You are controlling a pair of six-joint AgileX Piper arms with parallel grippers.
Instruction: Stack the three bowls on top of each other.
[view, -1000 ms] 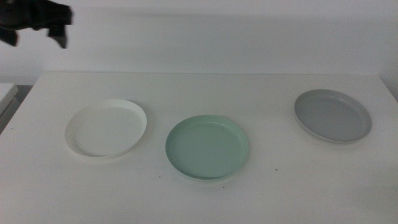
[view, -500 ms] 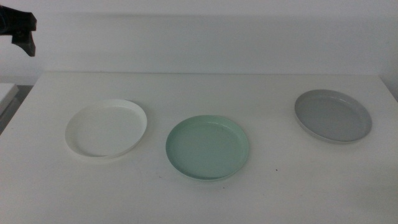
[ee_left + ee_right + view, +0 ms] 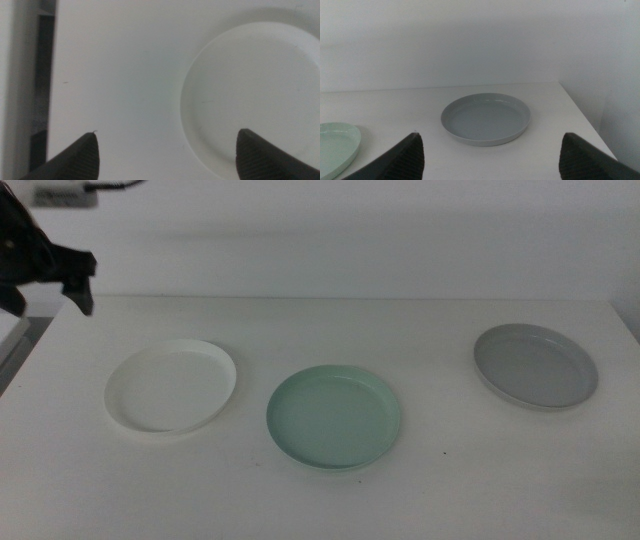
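- Where it sat higher before, the left gripper (image 3: pixel 45 278), jaws spread, has dropped nearer the smooth white round bowl (image 3: pixel 171 387).
- Left of the pale mint green shallow bowl (image 3: pixel 334 416): that white bowl.
- Right of it: matte grey low-rimmed bowl (image 3: pixel 535 365), faced by the right gripper (image 3: pixel 490 150), jaws parted.

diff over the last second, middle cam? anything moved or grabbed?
Only the left tool moved: it slid out toward the picture's left edge, then came back in lower, now above the table's far left corner, jaws open, holding nothing. The right tool is out of the middle view. White bowl, mint bowl and grey bowl stayed put, all separate.
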